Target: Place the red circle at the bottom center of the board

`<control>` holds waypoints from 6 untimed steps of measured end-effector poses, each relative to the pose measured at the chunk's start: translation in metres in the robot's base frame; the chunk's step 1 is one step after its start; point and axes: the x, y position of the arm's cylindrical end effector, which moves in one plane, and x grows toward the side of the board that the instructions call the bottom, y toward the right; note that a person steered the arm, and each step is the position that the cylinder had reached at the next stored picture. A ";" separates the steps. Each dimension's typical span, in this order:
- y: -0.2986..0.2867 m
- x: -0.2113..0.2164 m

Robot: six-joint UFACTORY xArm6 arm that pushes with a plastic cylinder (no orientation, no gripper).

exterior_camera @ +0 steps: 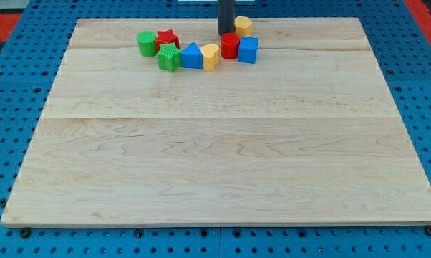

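Eight blocks crowd the desk [223, 179] top edge. Red circle [230, 45] sits touching blue cube [248, 50]; my tip [225, 32] just behind circle. No pincer on rig. Risk: push drags cube or yellow heart [210, 56] along w/ it.

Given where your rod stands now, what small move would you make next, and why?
Probably a short push toward the view's bottom. My tip sits just behind the red circle, which lies between the yellow heart and the blue cube, near the board's top edge, far from bottom center.
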 end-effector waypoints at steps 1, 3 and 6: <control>-0.009 0.059; -0.001 0.143; -0.039 0.251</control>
